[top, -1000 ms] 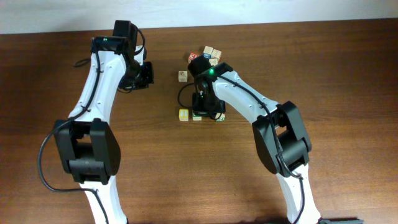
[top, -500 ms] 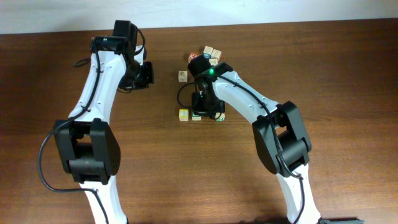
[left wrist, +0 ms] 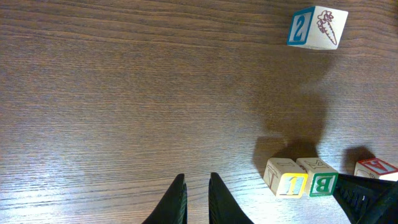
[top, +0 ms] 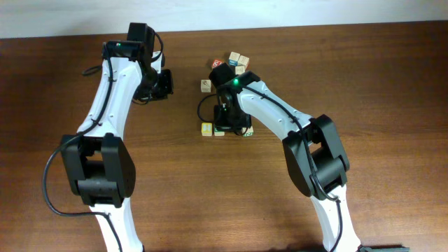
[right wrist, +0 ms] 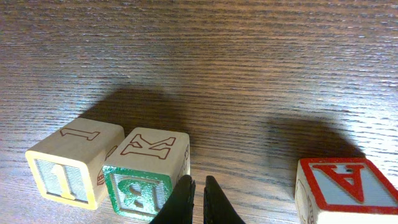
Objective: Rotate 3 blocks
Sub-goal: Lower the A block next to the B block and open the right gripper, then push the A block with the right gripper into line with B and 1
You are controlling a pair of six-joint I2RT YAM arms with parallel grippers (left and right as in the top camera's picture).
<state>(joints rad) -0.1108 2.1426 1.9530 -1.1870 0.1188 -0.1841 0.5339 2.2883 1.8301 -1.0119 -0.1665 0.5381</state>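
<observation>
Right now my right fingers (right wrist: 197, 182) are drawn together with nothing between them. Their tips are low over the desk (right wrist: 249, 74), just beside the right edge of the green block (right wrist: 146, 174). The yellow block (right wrist: 73, 163) stands close to that green one on its other side, and the two sit upright in a short row. A red block (right wrist: 345, 190) sits apart, across from my right fingers. My left fingers (left wrist: 196, 182) are together too and hold nothing. They hang over bare wood, well away from the row. A blue block (left wrist: 316, 27) stands alone, farther off.
</observation>
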